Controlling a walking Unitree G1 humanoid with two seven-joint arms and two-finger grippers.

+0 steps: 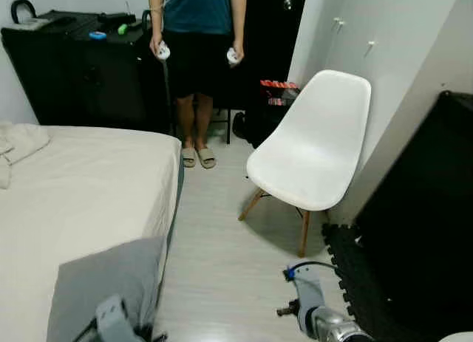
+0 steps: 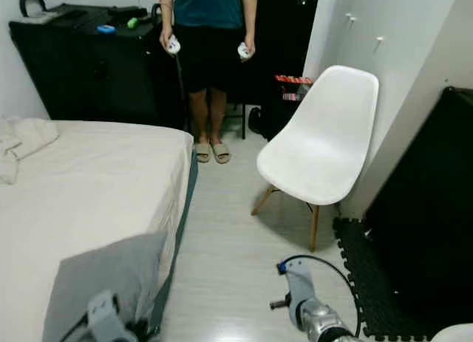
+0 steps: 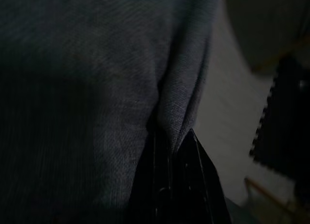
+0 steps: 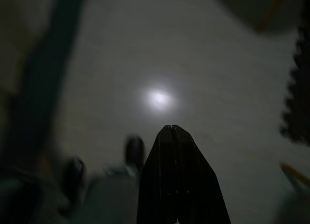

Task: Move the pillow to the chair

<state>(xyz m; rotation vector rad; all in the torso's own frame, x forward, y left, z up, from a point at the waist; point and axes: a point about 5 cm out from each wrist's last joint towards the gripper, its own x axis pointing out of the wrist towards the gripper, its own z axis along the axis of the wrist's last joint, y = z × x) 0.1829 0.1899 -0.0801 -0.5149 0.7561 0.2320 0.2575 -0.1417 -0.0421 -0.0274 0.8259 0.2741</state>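
While left gripper [image 3: 172, 141] jaws pinch pillow [image 1: 111, 279], right gripper [image 4: 172, 129] closed.

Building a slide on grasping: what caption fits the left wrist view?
Left gripper shut on a fold of the grey pillow, with pale floor beyond.

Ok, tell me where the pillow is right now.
The grey pillow sits at the bed's near corner on the robot's left, pinched by the left end effector; the white chair stands across the floor, right.
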